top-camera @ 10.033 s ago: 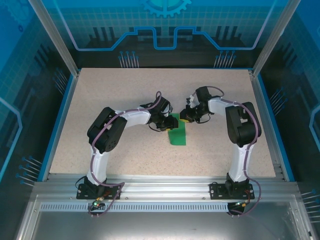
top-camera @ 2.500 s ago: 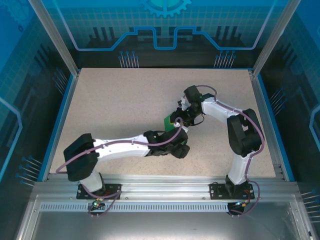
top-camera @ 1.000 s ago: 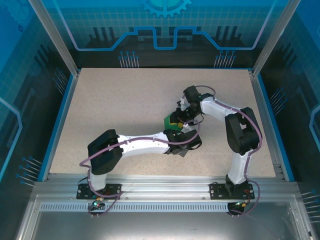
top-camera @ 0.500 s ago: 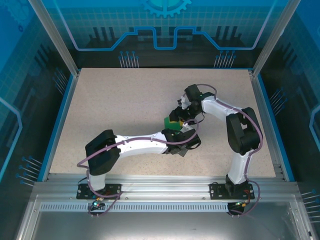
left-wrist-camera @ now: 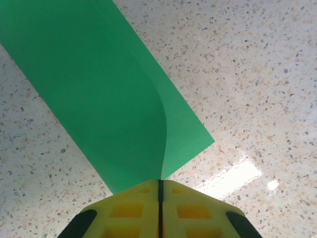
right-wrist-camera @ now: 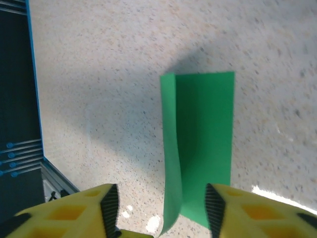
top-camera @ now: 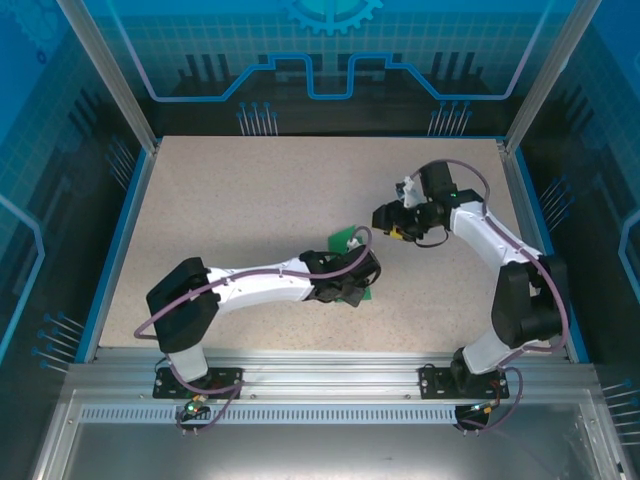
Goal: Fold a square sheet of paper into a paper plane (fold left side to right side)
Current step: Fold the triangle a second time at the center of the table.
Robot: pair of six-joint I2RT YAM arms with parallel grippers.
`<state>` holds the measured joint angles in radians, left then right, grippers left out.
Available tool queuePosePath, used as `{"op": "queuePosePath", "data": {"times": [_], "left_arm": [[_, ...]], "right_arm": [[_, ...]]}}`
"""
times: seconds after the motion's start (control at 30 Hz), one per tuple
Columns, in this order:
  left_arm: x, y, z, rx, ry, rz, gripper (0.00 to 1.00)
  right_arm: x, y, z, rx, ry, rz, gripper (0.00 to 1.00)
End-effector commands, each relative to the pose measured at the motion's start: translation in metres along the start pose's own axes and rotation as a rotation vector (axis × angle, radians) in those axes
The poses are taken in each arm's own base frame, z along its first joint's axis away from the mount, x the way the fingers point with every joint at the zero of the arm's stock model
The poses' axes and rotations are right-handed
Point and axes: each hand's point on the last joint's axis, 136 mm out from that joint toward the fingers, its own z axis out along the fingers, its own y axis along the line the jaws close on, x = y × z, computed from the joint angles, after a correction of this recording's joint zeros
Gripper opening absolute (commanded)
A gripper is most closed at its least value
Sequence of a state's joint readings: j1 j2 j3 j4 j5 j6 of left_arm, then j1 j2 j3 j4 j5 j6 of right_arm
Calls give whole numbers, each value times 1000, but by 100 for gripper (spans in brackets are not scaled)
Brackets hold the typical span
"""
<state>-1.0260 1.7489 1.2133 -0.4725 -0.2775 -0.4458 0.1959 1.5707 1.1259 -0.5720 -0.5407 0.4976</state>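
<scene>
Starting at the left, we saw that the left arm [top-camera: 250, 290] had swung its elbow a little lower and further left than half a second before, while its wrist stayed low over the middle of the table [top-camera: 220, 190]. The left gripper [top-camera: 356, 290] was pressed together, and in the left wrist view its yellow fingers [left-wrist-camera: 133, 208] met in a thin seam with the near edge of the square sheet of paper [left-wrist-camera: 99, 89] pinched into it (the upper layer curled up from the lower one just before the seam). The left gripper [left-wrist-camera: 160, 187] was therefore clamped on the paper. From above, the sheet [top-camera: 345, 238] showed as a green corner beyond the left wrist and a sliver beside the gripper, near the centre of the table, and the rest was hidden under the arm. It lay folded into a long strip, one long edge lifting slightly. Further right came the bigger change: the right gripper [top-camera: 386, 215], which half a second before had sat right at the far end of the paper beside the left wrist, had drawn away to the right and stood apart from the sheet. In the right wrist view its black pads [right-wrist-camera: 110, 203] were spread wide, the right gripper [right-wrist-camera: 161, 210] gripping nothing, with the green strip [right-wrist-camera: 203, 139] lying on the speckled surface beyond them. The table's blue rim [top-camera: 128, 230] enclosed the sheet and both arms.
</scene>
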Motion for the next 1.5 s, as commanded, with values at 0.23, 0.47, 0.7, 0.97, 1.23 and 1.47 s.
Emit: {"op": "queuePosePath", "data": {"times": [0.23, 0.47, 0.7, 0.97, 1.23, 1.47], "left_arm": [[-6, 12, -11, 135, -12, -90, 10], [-1, 31, -3, 104, 9, -85, 11], [-4, 46, 6, 84, 8, -97, 11], [-4, 55, 19, 59, 29, -87, 11], [-1, 60, 32, 39, 55, -81, 11], [0, 65, 41, 23, 66, -87, 11]], "right_arm": [[81, -28, 43, -32, 159, 51, 19], [111, -41, 68, 33, 239, 46, 16], [120, -50, 83, 105, 289, 40, 16], [131, -67, 88, 179, 338, 55, 16], [136, -73, 88, 202, 356, 53, 16], [138, -77, 87, 228, 364, 46, 17]]}}
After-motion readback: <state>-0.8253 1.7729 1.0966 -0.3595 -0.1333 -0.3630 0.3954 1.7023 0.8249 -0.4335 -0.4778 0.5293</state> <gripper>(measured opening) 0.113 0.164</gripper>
